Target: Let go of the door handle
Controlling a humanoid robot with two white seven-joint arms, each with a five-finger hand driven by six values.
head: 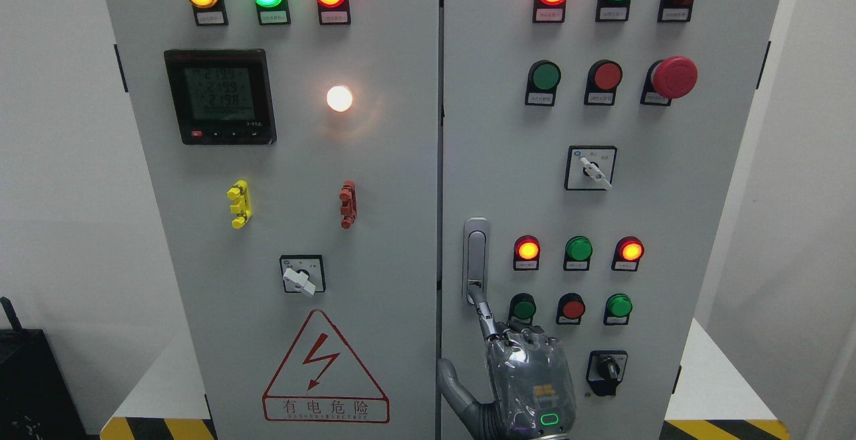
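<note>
The grey cabinet's right door [669, 212] carries a vertical silver door handle [475, 253] near its left edge. My right hand [528, 366] comes up from the bottom edge, just below the handle. Its index finger [483, 309] is stretched out and its tip touches the handle's lower end. The other fingers [531, 341] are curled in and the thumb [449, 380] sticks out to the left. The hand grasps nothing. Both doors look closed. My left arm is out of view.
Lit indicator lamps, push buttons [572, 307], rotary switches [607, 370] and a red emergency stop [674, 77] crowd the right door around the hand. The left door [301, 212] has a meter, a switch and a warning triangle. A black box [27, 386] stands at the lower left.
</note>
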